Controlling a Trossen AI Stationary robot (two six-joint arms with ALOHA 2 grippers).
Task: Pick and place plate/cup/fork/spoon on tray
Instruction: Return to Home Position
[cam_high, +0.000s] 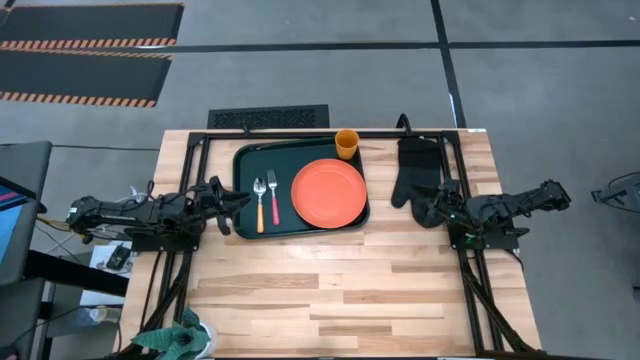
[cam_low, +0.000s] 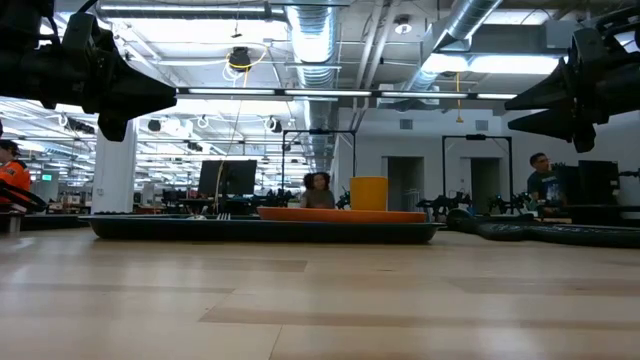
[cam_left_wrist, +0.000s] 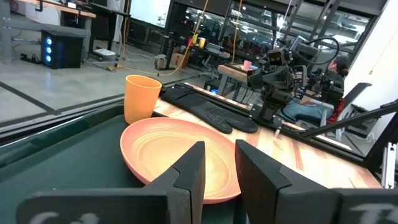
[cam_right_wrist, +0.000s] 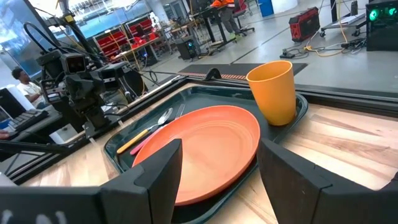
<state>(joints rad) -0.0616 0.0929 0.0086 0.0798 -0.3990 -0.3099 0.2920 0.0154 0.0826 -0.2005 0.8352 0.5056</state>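
The dark green tray (cam_high: 245, 155) lies at the table's far middle. The orange-red plate (cam_high: 329, 192) lies flat in its right half. The spoon (cam_high: 260, 202) with the yellow handle and the fork (cam_high: 273, 198) with the red handle lie side by side in its left half. The orange-yellow cup (cam_high: 346, 144) stands upright at the tray's far right corner. My left gripper (cam_high: 236, 200) hovers at the tray's left edge, open and empty. My right gripper (cam_high: 428, 207) hovers right of the tray, open and empty.
A black oven mitt (cam_high: 415, 170) lies on the table between the tray and my right arm. A green cloth lies in a white bin at the table's near left corner. The near half of the wooden table (cam_high: 340, 290) is bare board.
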